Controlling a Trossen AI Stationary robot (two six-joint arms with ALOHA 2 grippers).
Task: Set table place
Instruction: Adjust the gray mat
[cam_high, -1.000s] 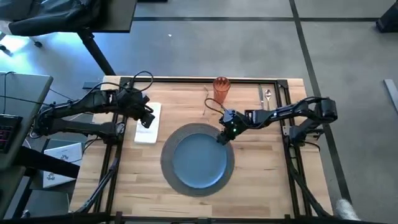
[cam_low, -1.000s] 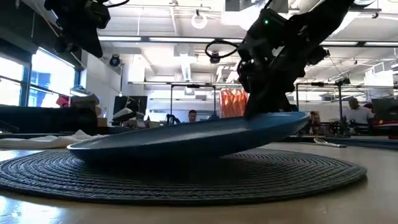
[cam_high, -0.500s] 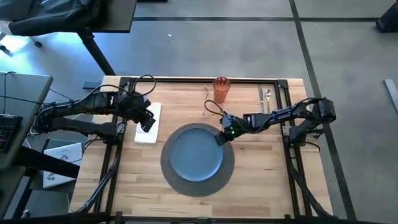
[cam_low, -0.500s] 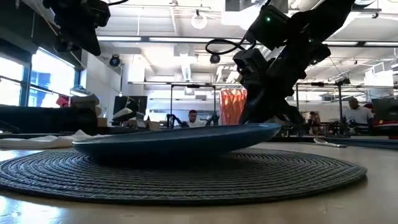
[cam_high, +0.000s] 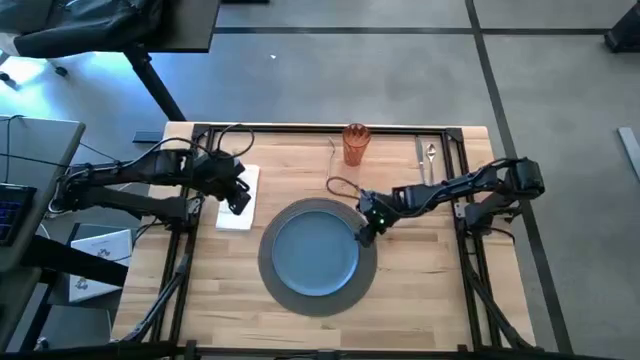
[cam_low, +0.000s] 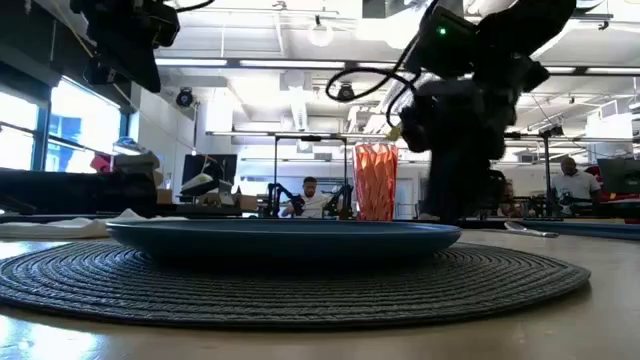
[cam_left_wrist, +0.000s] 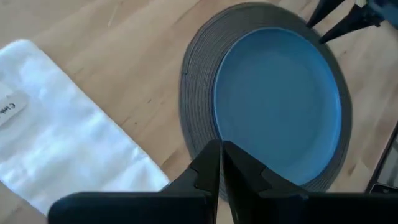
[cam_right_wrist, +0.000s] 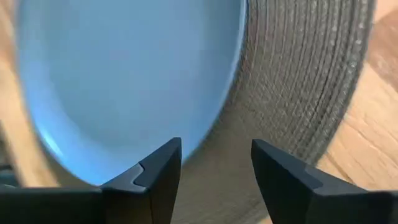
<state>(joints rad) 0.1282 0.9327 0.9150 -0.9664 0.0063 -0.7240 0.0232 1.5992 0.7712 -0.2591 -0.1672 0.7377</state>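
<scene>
The blue plate (cam_high: 317, 249) lies flat on the grey round placemat (cam_high: 318, 305) in the middle of the table. My right gripper (cam_high: 364, 230) stands open, low at the plate's right rim (cam_right_wrist: 219, 115); the rim lies just ahead of the gap between its fingers, clear of them. My left gripper (cam_high: 238, 200) is shut and hovers well above the white napkin (cam_high: 232, 217), which lies flat left of the placemat. The orange tumbler (cam_high: 355, 143) stands upright at the far edge. Silver cutlery (cam_high: 428, 155) lies at the far right.
Black rails (cam_high: 320, 128) frame the table's edges. Bare wood shows near the front edge and to the right of the placemat (cam_high: 420, 270). In the low view, people and desks show in the room behind the table.
The plate's right rim, held up and tilted a second ago, has come down, and the plate now lies flat on the placemat. My right gripper has sunk with it, let go of the rim and drawn back a little toward the table's right and near edges.
</scene>
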